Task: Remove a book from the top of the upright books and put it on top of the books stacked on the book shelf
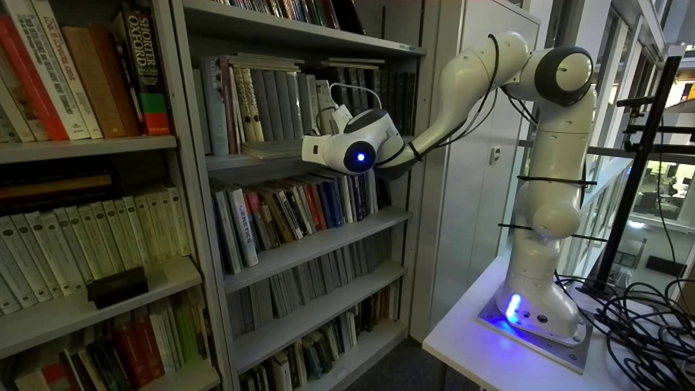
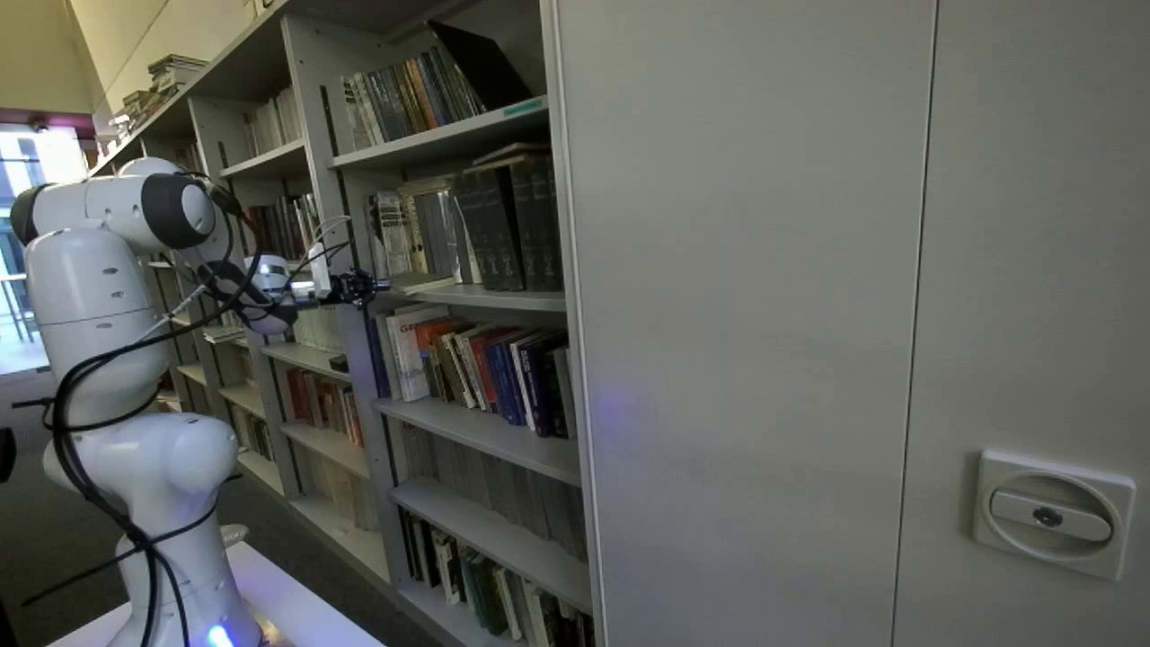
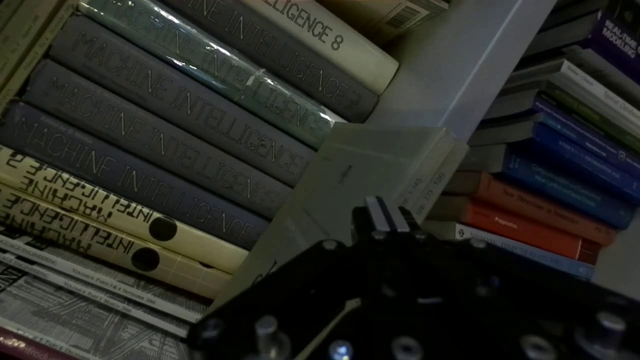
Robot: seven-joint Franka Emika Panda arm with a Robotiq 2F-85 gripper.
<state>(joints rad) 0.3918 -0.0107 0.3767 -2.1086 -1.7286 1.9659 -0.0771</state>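
Note:
The grey book shelf (image 1: 326,250) stands left of the arm and shows in both exterior views (image 2: 485,431). Grey and cream upright books (image 1: 271,103) stand on one board, several reading "Machine Intelligence" in the wrist view (image 3: 165,115). Thin pale books (image 1: 266,62) lie flat on top of them, also in an exterior view (image 2: 427,185). A flat stack of pale books (image 1: 277,149) lies on the board before them, also in the wrist view (image 3: 360,160). My gripper (image 3: 386,212) is shut, tips at this stack; no object shows between them. It is beside the stack in an exterior view (image 2: 384,285).
Dark upright volumes (image 2: 503,225) with flat books (image 2: 512,155) on top share the board. The board above (image 1: 326,30) overhangs the row. Coloured books (image 1: 304,206) fill the board below. A grey upright (image 1: 190,163) separates the neighbouring unit. A white cabinet (image 2: 746,314) adjoins the shelf.

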